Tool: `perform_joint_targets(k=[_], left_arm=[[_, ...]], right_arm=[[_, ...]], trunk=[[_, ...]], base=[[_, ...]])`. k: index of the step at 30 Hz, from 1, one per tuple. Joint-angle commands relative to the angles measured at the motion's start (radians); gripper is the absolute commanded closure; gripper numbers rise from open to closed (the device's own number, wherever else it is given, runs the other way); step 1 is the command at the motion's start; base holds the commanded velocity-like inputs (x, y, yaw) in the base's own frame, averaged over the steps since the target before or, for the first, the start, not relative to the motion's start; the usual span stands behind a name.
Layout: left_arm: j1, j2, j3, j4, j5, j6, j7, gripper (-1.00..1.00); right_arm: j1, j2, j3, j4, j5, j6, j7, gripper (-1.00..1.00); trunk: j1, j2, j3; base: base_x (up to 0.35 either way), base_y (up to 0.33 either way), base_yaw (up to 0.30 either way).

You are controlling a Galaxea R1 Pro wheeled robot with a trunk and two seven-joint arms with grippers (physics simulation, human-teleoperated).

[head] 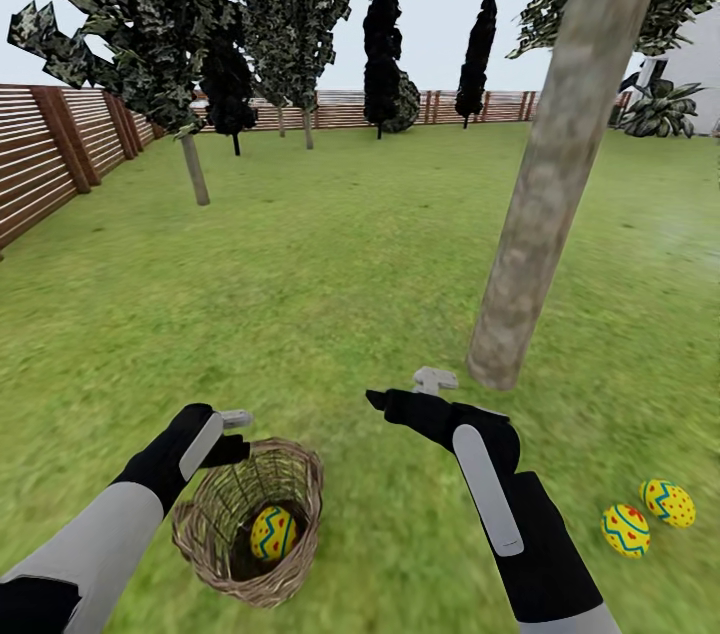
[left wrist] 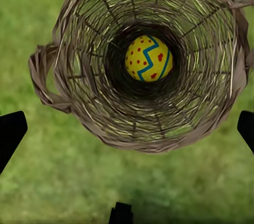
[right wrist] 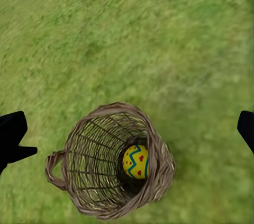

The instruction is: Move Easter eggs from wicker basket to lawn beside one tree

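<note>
While one Easter egg sits at the bottom of the wicker basket on the lawn, two Easter eggs already lie on the grass near the foot of the thick grey-brown tree, a little apart from the trunk. The left hand hovers over the basket's rim, released and holding nothing; its wrist view looks straight down the woven well at the last egg, with the dark fingertips spread wide to either side. The right hand hangs over bare grass between basket and tree, likewise spread and empty, with the basket below it in its own wrist view.

By the look of it, the reach into the basket is the risky part: the well is deep and narrow, so widely spread fingers could catch the braided rim or the wicker wall and tip or drag the light basket instead of closing on the egg. A round egg pinched off-centre could also squirt free and roll.

Harder to read: the egg's underside and its contact with the basket floor are in shadow, one of the basket's side loops is partly cut off in the left wrist view, and the tree's canopy runs out of frame.
</note>
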Motion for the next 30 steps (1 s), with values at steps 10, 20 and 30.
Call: perform_joint_targets(k=[10,20,30], left_arm=[[-0.001,0.001,-0.007,-0.001,0.011,0.007,0.008,-1.0],[-0.001,0.0,-0.007,-0.001,0.009,0.011,0.008,-1.0],[-0.002,0.0,-0.006,-0.001,0.01,0.055,0.008,-1.0]], right_arm=[[-0.001,0.0,0.0,-0.001,-0.011,0.003,-0.01,-1.0],[-0.001,0.001,0.0,-0.001,-0.011,0.003,-0.01,-1.0],[-0.001,0.0,0.0,-0.001,-0.011,0.003,-0.01,-1.0]], trunk=[[0.0,-0.001,-0.001],[0.0,-0.001,-0.001],[0.0,-0.001,-0.001]], base=[[0.155,0.002,-0.002],[0.065,0.016,0.0],[0.011,0.005,0.0]])
